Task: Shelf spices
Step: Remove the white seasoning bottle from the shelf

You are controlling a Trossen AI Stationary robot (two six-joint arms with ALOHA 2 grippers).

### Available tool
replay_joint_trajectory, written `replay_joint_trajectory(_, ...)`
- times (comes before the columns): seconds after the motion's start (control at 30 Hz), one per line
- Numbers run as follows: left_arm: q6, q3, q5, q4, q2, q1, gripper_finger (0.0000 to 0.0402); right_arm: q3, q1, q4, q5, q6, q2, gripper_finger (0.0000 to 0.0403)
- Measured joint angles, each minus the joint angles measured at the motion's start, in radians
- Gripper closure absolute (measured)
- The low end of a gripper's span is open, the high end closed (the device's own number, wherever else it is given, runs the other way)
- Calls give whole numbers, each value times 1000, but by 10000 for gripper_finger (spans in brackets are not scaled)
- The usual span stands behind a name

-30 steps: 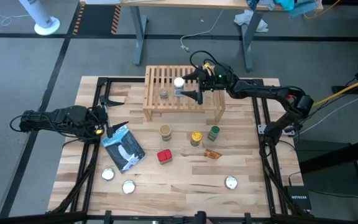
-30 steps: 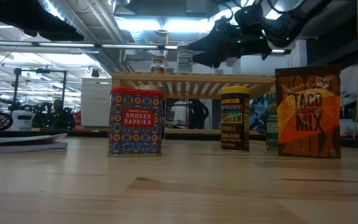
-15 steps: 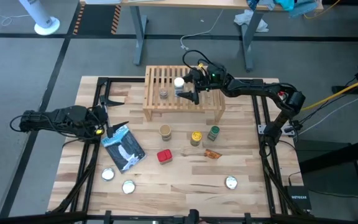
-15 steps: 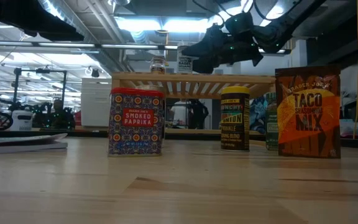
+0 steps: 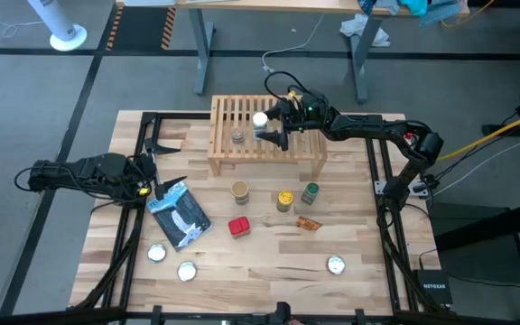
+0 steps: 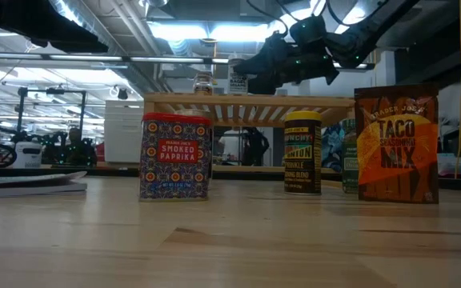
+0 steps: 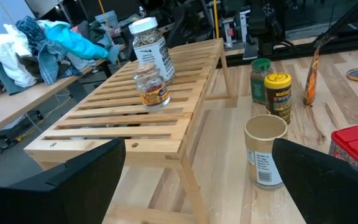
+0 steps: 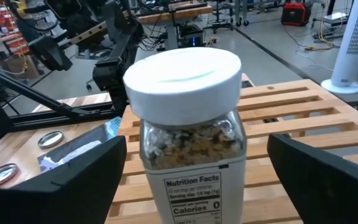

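Three silver discs (image 5: 186,270) lay along the near edge of the bench (image 5: 260,271), two at the left and one at the right. Just beyond them sat the red tin (image 5: 239,226) and the orange packet (image 5: 309,224), with a blue-and-white book (image 5: 180,216) to their left. Farther in, a row of three jars stood short of the shelf: the tan-lidded jar (image 5: 240,190), the yellow-lidded jar (image 5: 284,199) and the green-lidded jar (image 5: 310,192).

At the left edge the left gripper (image 5: 159,187) hung well above the bench beside the book, its arm folded back toward the left, jaws spread wide and holding nothing.

The shelf (image 5: 224,153) stood at the far middle of the bench. On its slats stood a small clear jar (image 5: 238,136) and, just right of it, the white-lidded jar (image 5: 260,120). The right arm reached in from the right, stretched nearly level across the shelf top, and the right gripper (image 5: 273,132) was at the white-lidded jar, its jaws wide apart on either side of the jar; whether they touched it could not be told.
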Motion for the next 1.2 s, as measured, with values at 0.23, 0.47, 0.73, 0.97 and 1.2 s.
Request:
replay_joint_trajectory(0.23, 0, 0, 0, 0, 0, 0, 2, 0, 0, 0, 15, 4, 0, 77)
replay_joint_trajectory(0.47, 0, 0, 0, 0, 0, 0, 2, 0, 1, -10, 12, 7, -1, 160)
replay_joint_trajectory(0.73, 0, 0, 0, 0, 0, 0, 2, 0, 0, -12, 15, 36, -1, 196)
replay_joint_trajectory(0.97, 0, 0, 0, 0, 0, 0, 2, 0, 0, -11, 24, 39, -1, 177)
replay_joint_trajectory(1.2, 0, 0, 0, 0, 0, 0, 2, -2, 0, 8, 25, 77, -5, 197)
